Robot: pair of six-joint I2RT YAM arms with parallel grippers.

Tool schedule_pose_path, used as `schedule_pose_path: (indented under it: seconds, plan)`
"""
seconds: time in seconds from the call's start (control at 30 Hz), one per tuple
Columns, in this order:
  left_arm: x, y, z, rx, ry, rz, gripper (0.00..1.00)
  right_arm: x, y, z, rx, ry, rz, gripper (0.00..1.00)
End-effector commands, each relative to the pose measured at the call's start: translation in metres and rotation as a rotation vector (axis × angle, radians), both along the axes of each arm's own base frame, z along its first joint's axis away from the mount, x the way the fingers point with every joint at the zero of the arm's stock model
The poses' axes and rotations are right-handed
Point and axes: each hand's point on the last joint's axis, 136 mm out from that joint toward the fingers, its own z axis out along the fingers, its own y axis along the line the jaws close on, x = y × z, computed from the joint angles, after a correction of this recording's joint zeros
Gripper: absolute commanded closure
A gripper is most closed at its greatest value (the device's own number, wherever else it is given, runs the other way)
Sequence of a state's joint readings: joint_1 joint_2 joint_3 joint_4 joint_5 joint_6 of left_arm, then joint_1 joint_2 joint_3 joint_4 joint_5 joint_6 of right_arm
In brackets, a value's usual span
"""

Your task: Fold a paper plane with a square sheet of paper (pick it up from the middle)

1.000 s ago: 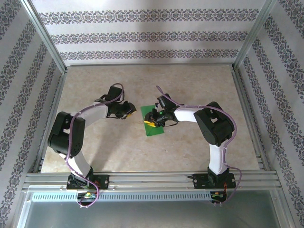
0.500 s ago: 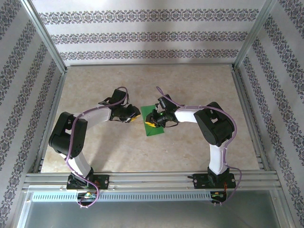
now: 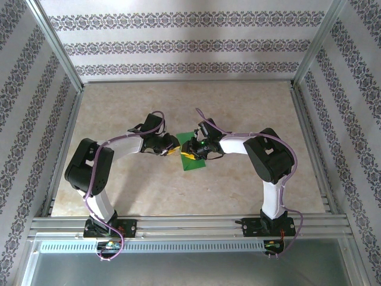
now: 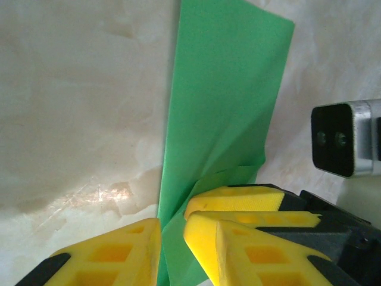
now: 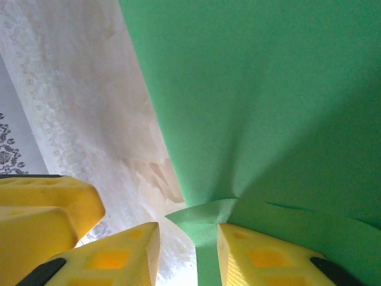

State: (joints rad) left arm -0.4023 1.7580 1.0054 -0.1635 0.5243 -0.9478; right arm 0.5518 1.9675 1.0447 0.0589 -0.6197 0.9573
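Note:
The square sheet of paper, bright green, lies on the marble table top with one part lifted. My left gripper is at its left edge. In the left wrist view the sheet runs up from between my left gripper's yellow fingers, which stand a little apart, open. My right gripper rests on the sheet right beside the left one. In the right wrist view a pinched-up ridge of the sheet stands between my right gripper's open fingers, and the right finger touches it.
The right gripper's yellow finger crowds against the left gripper's. A black and silver block of the right wrist hangs close by. Patterned walls and metal frame rails enclose the table.
My left gripper has moved right, from beside the sheet to its left edge, next to the right gripper. The right gripper has stayed on the sheet.

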Motion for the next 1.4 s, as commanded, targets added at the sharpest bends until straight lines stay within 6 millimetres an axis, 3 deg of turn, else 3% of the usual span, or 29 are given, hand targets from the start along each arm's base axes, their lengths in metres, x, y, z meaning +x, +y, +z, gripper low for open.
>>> schedule_pose_path:
  seconds: [0.0, 0.17, 0.43, 0.67, 0.9, 1.37]
  plan:
    - [0.002, -0.006, 0.001, -0.016, -0.011, -0.007, 0.69, -0.015, -0.028, -0.038, -0.123, 0.077, -0.033, 0.66]
    - [0.006, -0.005, 0.000, -0.004, -0.015, 0.001, 0.69, -0.014, -0.030, -0.041, -0.119, 0.084, -0.033, 0.81]
    - [0.004, -0.016, 0.003, -0.023, -0.021, -0.038, 0.73, -0.016, -0.033, -0.046, -0.138, 0.103, -0.039, 0.97]
    - [0.001, -0.033, -0.003, -0.022, -0.014, -0.079, 0.84, -0.017, -0.034, -0.050, -0.153, 0.125, -0.039, 1.00]
    - [0.004, -0.034, -0.014, 0.016, 0.002, -0.076, 0.94, -0.018, -0.034, -0.051, -0.158, 0.129, -0.036, 1.00]
    - [-0.002, -0.030, -0.034, 0.093, 0.038, -0.101, 1.00, -0.016, -0.032, -0.049, -0.153, 0.135, -0.040, 1.00]
